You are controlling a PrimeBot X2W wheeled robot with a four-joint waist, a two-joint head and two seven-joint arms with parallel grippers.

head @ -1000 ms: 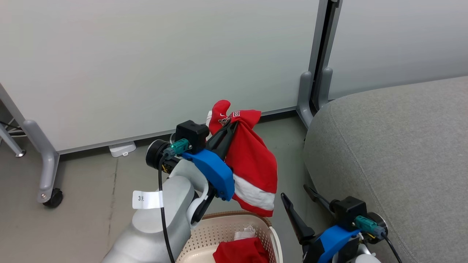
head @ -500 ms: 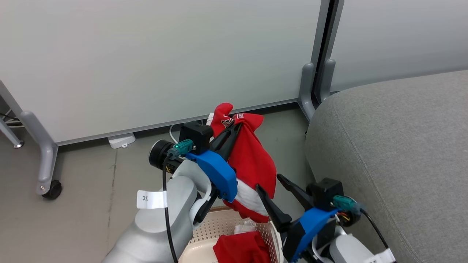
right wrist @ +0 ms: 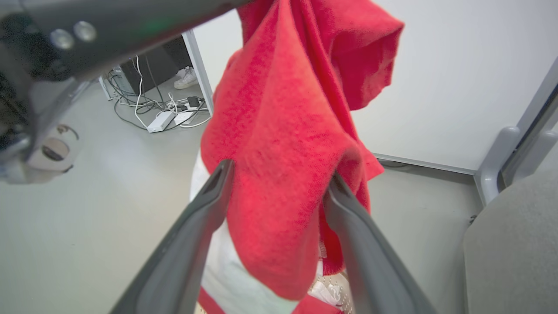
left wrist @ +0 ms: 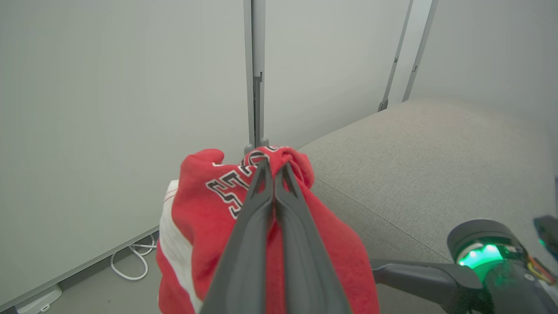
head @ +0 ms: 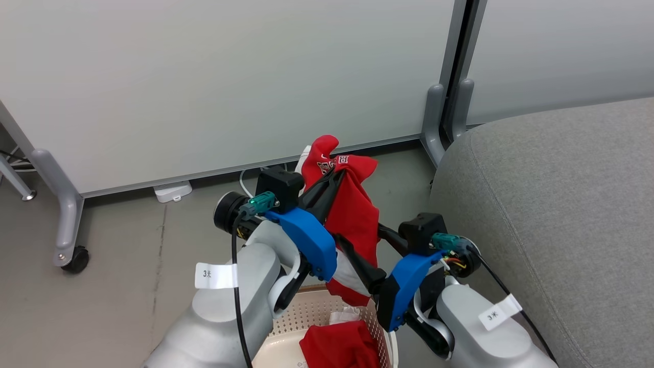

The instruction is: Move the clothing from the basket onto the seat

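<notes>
The left gripper (head: 334, 179) has its jaws pressed together on a bunched fold of the red clothing (head: 357, 220), close to the lettered upper part. Held at that point, the garment hangs at full length below the pinch, with its lower hem over the basket (head: 311, 312). A high pinch is judged to serve the transfer: fabric lifted out of the basket is less likely to snag on the perforated wall. The right gripper (right wrist: 280, 172) has its jaws spread wide, one finger on each side of the hanging fabric at mid length (whether the fingers touch the cloth cannot be told). This stance suggests a second hold is being prepared, to keep the free lower half, with its white panel, from swinging or dragging. The seat (head: 552, 214) lies to the robot's right, near the basket. A second red garment (head: 337, 347) lies inside the basket, so the task is judged incomplete.
</notes>
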